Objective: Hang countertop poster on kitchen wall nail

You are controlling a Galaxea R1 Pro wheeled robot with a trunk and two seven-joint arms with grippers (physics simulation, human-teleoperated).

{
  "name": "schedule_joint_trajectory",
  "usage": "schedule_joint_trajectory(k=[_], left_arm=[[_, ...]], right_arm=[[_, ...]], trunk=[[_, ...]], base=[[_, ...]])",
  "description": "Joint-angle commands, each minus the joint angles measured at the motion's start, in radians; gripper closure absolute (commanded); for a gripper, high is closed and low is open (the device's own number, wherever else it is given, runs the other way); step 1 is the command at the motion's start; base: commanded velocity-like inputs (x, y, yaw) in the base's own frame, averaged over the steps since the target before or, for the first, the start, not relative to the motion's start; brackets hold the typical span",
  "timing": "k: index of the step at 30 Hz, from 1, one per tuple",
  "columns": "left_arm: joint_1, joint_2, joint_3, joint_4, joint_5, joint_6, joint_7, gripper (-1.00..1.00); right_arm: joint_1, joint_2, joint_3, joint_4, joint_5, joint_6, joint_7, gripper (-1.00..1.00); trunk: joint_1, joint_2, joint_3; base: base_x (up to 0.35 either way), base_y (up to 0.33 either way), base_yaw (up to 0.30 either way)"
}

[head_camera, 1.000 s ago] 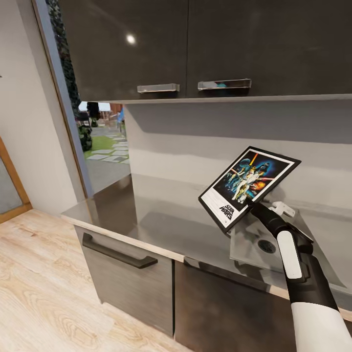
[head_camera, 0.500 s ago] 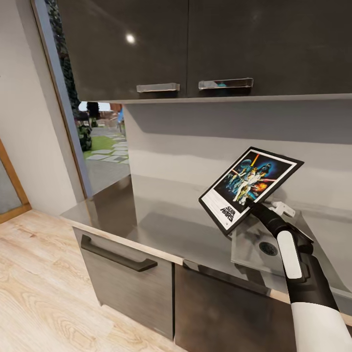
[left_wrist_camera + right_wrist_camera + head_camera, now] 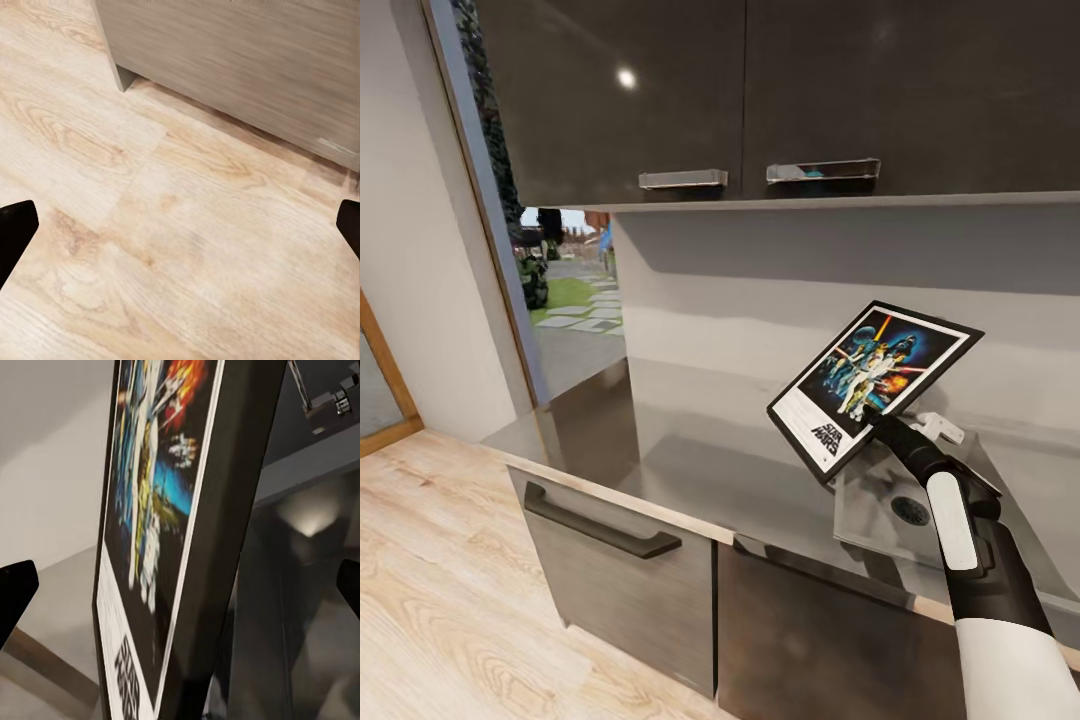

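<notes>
so the whole head view has slid a touch over the last second, cabinet handle and desk edge drifting together, which reads as the camera or base turning, not the things moving. the poster [image 3: 875, 388] has barely shifted against the arm, so it looks like it's only being held for now. left gripper [image 3: 180, 225] hangs over the wood floor [image 3: 150, 247], jaws wide apart, holding nothing. right gripper [image 3: 877, 420] is clamped on the poster's lower edge, holding it tilted above the desk [image 3: 690, 460] by the sink [image 3: 905, 505].
</notes>
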Motion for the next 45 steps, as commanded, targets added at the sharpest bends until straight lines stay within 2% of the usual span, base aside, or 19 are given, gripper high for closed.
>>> schedule_joint_trajectory(k=[1,23,24,45], left_arm=[[0.000,0.000,0.001,-0.001,-0.001,-0.001,0.000,-1.00],[0.000,0.000,0.001,-0.002,-0.001,-0.001,0.000,-1.00],[0.000,0.000,0.001,-0.002,-0.001,-0.001,0.000,-1.00],[0.000,0.000,0.001,-0.004,-0.001,-0.001,0.000,-1.00]], right_arm=[[-0.001,0.000,0.000,-0.001,-0.010,0.004,-0.005,-1.00],[-0.001,0.000,0.000,-0.001,-0.010,0.005,-0.005,-1.00],[-0.001,0.000,0.000,-0.001,-0.010,0.004,-0.005,1.00],[-0.001,0.000,0.000,-0.003,-0.010,0.005,-0.005,1.00]], trunk=[[0.000,0.000,-0.001],[0.000,0.000,-0.001],[0.000,0.000,-0.001],[0.000,0.000,-0.001]], base=[[0.048,0.000,0.000],[0.007,0.000,0.000],[0.000,0.000,0.000],[0.000,0.000,0.000]])
